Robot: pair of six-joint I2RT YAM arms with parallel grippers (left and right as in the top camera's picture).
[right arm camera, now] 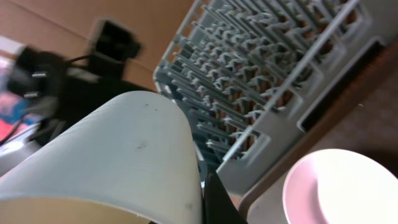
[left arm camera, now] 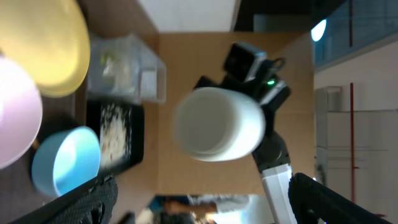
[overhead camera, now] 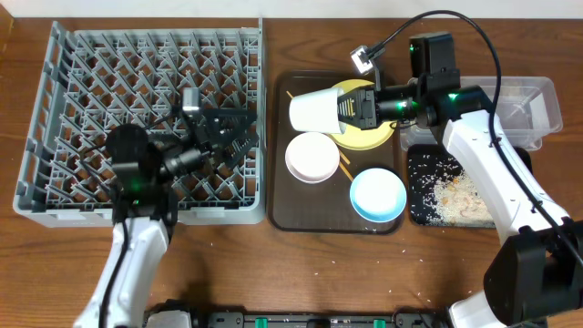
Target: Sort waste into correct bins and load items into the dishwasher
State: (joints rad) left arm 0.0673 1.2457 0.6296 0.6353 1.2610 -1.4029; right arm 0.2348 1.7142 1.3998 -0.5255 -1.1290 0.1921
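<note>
Sitting on the left side of the table is the grey rack (overhead camera: pixel 36 118), and the left gripper (overhead camera: pixel 239 138) is hanging over it with its jaws wide apart, holding nothing. In the middle, the right gripper (overhead camera: pixel 348 107) is squeezing the white cup (overhead camera: pixel 312 111), which is lying sideways in the air above the brown tray (overhead camera: pixel 284 214). The yellow plate (overhead camera: pixel 369 137), white bowl (overhead camera: pixel 312 157) and blue bowl (overhead camera: pixel 378 195) are sitting on that tray. Further right, the black tray (overhead camera: pixel 415 211) is holding rice bits, beside the clear tub (overhead camera: pixel 537 91).

overhead straight down on my counter (overhead camera: pixel 301 273), left wrist faces the white cup (left arm camera: pixel 217 124), right wrist close behind it
</note>
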